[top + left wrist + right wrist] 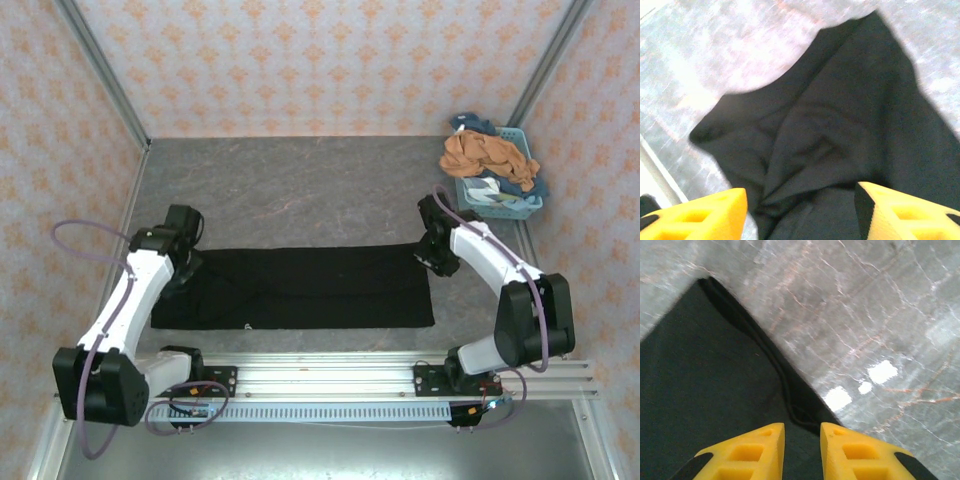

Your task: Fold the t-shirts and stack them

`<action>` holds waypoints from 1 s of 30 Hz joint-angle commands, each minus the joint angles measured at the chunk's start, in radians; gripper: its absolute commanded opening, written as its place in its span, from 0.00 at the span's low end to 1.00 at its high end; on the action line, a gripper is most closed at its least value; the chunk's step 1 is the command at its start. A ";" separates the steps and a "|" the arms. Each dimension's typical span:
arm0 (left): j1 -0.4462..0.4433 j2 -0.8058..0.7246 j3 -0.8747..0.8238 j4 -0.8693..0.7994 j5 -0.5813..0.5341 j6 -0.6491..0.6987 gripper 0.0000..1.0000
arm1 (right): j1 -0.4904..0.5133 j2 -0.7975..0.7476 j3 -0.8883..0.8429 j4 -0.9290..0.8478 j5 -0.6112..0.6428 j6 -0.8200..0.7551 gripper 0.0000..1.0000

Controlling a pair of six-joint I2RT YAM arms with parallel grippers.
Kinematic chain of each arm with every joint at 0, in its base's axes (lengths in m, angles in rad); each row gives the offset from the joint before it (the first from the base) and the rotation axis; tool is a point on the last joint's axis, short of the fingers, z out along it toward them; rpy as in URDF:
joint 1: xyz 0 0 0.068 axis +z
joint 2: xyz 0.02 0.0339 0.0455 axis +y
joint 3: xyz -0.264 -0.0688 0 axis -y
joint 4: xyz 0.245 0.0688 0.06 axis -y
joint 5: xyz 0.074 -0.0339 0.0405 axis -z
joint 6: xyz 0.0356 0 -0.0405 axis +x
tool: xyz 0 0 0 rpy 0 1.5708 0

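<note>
Left fingers (700, 215) gaping wide and right fingers (750, 455) slightly parted, both empty, hover over opposite ends of the black tee (300, 290), a long band on the table (300, 190); a crosswise fold likely follows, needing fresh corner grips.

A: Where did the top cam sit?
B: High, at the near edge, looking down on the whole table (300, 190) from far off.
A: Wrist cams?
B: Both v. close, aimed down past their own yellow fingers (705, 215). Left saw the crumpled end of the black t-shirt (840, 140), right its corner — same shirt the top cam saw.
</note>
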 commanded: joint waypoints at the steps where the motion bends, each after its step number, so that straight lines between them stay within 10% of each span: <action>1: 0.100 0.114 0.056 0.171 0.114 0.120 0.63 | 0.005 0.060 0.045 0.066 -0.059 0.000 0.23; 6: 0.191 0.377 0.182 0.216 0.266 0.240 0.60 | 0.005 0.125 0.002 0.100 -0.127 0.012 0.23; 15: 0.251 0.610 0.239 0.139 0.159 0.290 0.43 | -0.003 0.189 -0.080 0.102 -0.078 0.040 0.24; 30: 0.270 0.573 0.283 0.069 0.145 0.228 0.28 | 0.073 0.100 0.052 0.060 0.007 -0.003 0.28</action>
